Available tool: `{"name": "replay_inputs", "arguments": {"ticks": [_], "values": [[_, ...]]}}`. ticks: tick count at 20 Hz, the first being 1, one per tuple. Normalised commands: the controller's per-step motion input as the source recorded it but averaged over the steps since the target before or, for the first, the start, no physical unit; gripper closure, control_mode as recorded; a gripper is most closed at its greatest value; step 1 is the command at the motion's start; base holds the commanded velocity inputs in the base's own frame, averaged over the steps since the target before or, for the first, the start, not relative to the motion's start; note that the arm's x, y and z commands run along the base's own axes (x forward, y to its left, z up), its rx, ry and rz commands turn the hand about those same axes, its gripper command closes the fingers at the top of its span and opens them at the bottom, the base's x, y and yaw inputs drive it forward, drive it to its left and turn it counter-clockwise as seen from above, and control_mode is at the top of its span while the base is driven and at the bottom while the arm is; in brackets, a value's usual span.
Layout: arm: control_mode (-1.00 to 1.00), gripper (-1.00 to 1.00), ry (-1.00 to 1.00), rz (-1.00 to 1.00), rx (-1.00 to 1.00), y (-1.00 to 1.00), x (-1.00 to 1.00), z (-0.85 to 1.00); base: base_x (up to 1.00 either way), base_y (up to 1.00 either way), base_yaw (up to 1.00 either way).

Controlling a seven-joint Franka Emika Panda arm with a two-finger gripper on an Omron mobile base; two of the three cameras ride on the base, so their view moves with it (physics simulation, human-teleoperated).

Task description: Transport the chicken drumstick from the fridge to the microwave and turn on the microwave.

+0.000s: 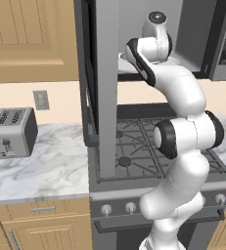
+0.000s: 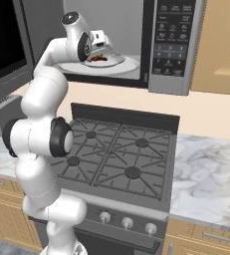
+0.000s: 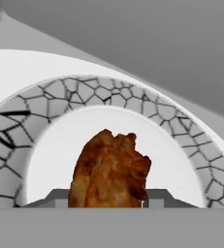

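Drumstick Inside Microwave, Between My Fingers

Drumstick [image 3: 111,169], reddish-brown, sits between my two fingertips in the hand view, over a white plate [image 3: 50,160] with a cracked grey pattern round its rim. Whether the meat rests on the plate or hangs just above it, I cannot tell. My claw [image 2: 100,52] is reached into the open microwave [image 2: 173,45], low over the round white plate on its light grey floor. The fingers stand on either side of the drumstick and appear clenched on it. The microwave door [image 1: 102,88] hangs wide open to the left; the dark button panel [image 2: 172,35] is on the right of the opening. Below lies a gas stove [image 2: 121,154] with black grates. A silver toaster [image 1: 9,132] stands on the marble counter [image 1: 46,171] to the left.
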Motion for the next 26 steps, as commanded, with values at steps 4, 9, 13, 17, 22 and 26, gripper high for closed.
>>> {"name": "replay_inputs", "arguments": {"ticks": [4,9,13,17,22,26], "values": [[-1.00,-1.00,0.00,0.00,0.00,0.00,0.00,0.00,0.00,0.00,0.00],[-1.00,-1.00,0.00,0.00,0.00,0.00,0.05,-0.06,0.00,0.00,0.00],[-1.00,-1.00,0.00,0.00,0.00,0.00,-0.01,0.00,0.00,0.00,0.00],[-1.00,-1.00,-0.04,0.00,0.00,0.00,-0.06,0.00,0.00,0.00,0.00],[-1.00,-1.00,-0.21,-0.01,0.01,0.00,-0.07,0.00,0.00,0.00,0.00],[-1.00,-1.00,-0.20,-0.06,0.05,0.00,0.00,0.00,0.00,0.00,0.00]]}}
